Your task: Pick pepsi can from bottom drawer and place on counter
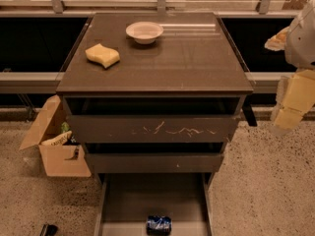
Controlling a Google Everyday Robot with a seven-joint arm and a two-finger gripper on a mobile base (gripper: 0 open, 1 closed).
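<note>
My end effector [294,104] hung right of desk [197,65], state: can't tell. Can [159,224] lay below desk in open drawer [147,195], so reachable.

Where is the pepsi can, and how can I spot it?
Find the dark-brown cabinet, with the gripper hanging beside its right edge. Its bottom drawer is pulled out by the floor. The pepsi can lies at that drawer's front: small, blue and white, alone in there.
</note>
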